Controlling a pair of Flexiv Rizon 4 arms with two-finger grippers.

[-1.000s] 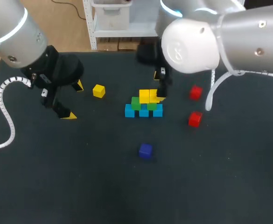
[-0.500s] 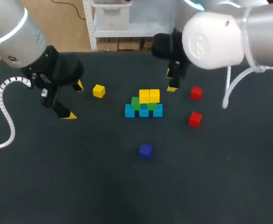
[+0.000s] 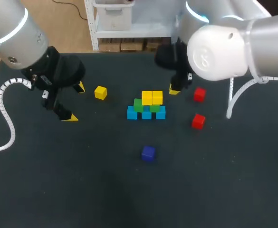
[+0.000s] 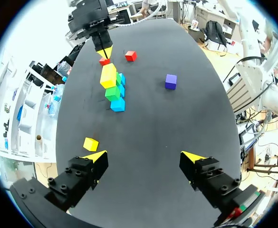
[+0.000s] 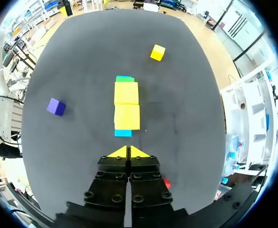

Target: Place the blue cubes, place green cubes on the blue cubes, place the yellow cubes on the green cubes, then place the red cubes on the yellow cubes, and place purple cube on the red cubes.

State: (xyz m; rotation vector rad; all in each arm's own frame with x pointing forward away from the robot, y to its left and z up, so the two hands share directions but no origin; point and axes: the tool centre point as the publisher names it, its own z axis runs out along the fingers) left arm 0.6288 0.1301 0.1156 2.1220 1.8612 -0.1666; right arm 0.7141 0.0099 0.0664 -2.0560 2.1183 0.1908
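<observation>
A stack stands mid-table: three blue cubes (image 3: 146, 113) in a row, two green cubes (image 3: 139, 105) on them and two yellow cubes (image 3: 152, 98) on top; the right wrist view shows the yellow pair (image 5: 127, 105) just ahead of my gripper. One loose yellow cube (image 3: 100, 92) lies left of the stack. Two red cubes (image 3: 199, 94) (image 3: 198, 121) lie to its right, and the purple cube (image 3: 148, 153) lies nearer the front. My right gripper (image 3: 175, 90) is shut and empty beside the stack's right end. My left gripper (image 3: 73, 102) hangs open at the left, holding nothing.
The dark table (image 3: 81, 180) has bare room across its front. In the left wrist view my other arm's gripper (image 4: 104, 51) sits beyond the stack (image 4: 112, 85), close to a red cube (image 4: 103, 61).
My right gripper let go of the second yellow cube on the stack, drew back to the right and closed. The left arm stayed put.
</observation>
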